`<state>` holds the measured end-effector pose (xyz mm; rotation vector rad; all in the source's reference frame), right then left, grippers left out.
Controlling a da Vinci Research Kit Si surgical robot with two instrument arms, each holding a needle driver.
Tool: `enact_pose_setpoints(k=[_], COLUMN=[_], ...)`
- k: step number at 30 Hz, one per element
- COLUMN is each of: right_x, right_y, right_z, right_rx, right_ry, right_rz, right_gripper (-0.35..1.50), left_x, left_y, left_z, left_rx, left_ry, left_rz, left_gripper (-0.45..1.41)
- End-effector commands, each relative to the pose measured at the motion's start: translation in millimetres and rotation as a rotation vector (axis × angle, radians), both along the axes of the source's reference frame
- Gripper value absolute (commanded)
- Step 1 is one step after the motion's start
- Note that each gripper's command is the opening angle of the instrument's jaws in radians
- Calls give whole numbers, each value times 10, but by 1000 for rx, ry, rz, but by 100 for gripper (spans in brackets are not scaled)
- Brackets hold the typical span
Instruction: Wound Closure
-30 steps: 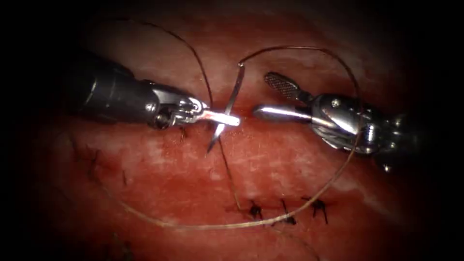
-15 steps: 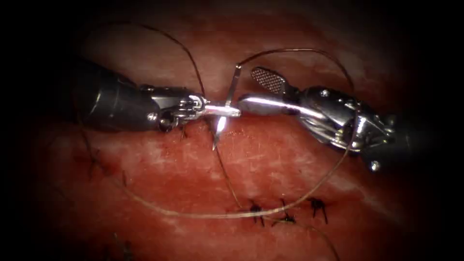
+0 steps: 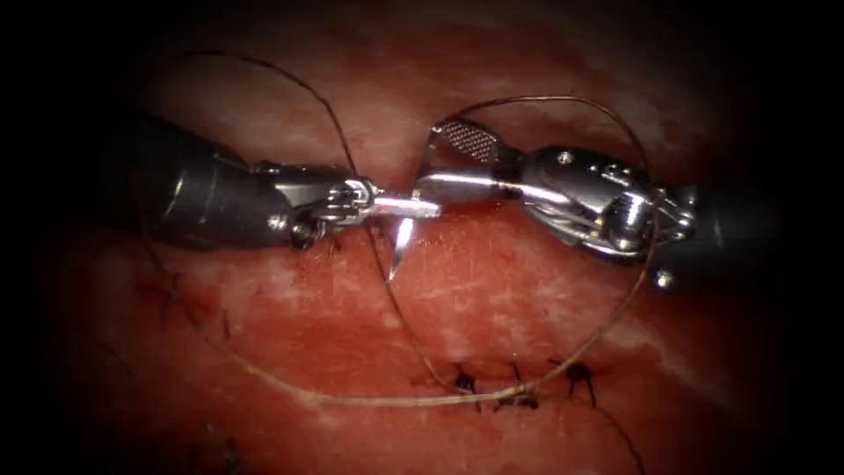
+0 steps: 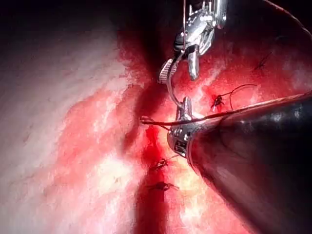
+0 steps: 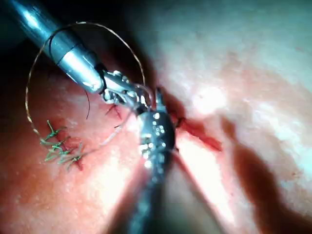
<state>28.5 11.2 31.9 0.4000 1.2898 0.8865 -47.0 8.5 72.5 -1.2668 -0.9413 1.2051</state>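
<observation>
Dark surroundings frame the wet, red-and-pale pork tissue [image 3: 492,290], which fills every view. We see its cut [image 4: 146,146] as a dark red furrow in the left wrist view.

Next in size are the tools. Our left arm's steel needle driver [image 3: 400,208] has its fingers closed on the curved silver needle [image 3: 402,242], gripping it near mid-curve. The pointed end hangs just below the fingers, above the tissue and not in it. Our right arm's steel needle driver [image 3: 440,163] has its fingers spread open around the needle's upper part near the thread end; we judge it holds nothing yet.

Thin brown thread [image 3: 369,400] runs from the needle's tail in a wide loop over the right tool and sweeps down across the tissue.

Three small dark knotted stitches [image 3: 519,391] sit in a row lower down, so part of the closure is done. The open stretch of cut near the tools remains, as far as we can judge.

Our left wrist view shows the needle's arc [image 4: 170,90] bridging both tools. Our right wrist view shows the stitches [image 5: 58,146] beside the thread loop.
</observation>
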Motion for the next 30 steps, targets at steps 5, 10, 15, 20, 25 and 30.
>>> enact_pose_setpoints(k=[5,10,15,20,25,30], right_x=[15,15,16,20,24,21], right_y=[-4,0,4,3,1,2], right_z=[5,5,3,4,6,6], right_rx=[-17,-25,-30,-38,-41,-46], right_ry=[-7,-4,2,1,-1,-1], right_rz=[-3,12,25,28,31,27], right_gripper=[86,81,71,63,61,12], left_x=[-4,-4,-4,-4,-3,-3], left_y=[-6,-6,-7,-7,-6,-6], left_z=[5,5,4,2,0,-2], left_rx=[-3,-3,-3,-1,-5,-4], left_ry=[4,5,6,8,9,11], left_rz=[-2,-3,-4,-7,-8,-10], left_gripper=[-45,-45,-45,-45,-45,-45])
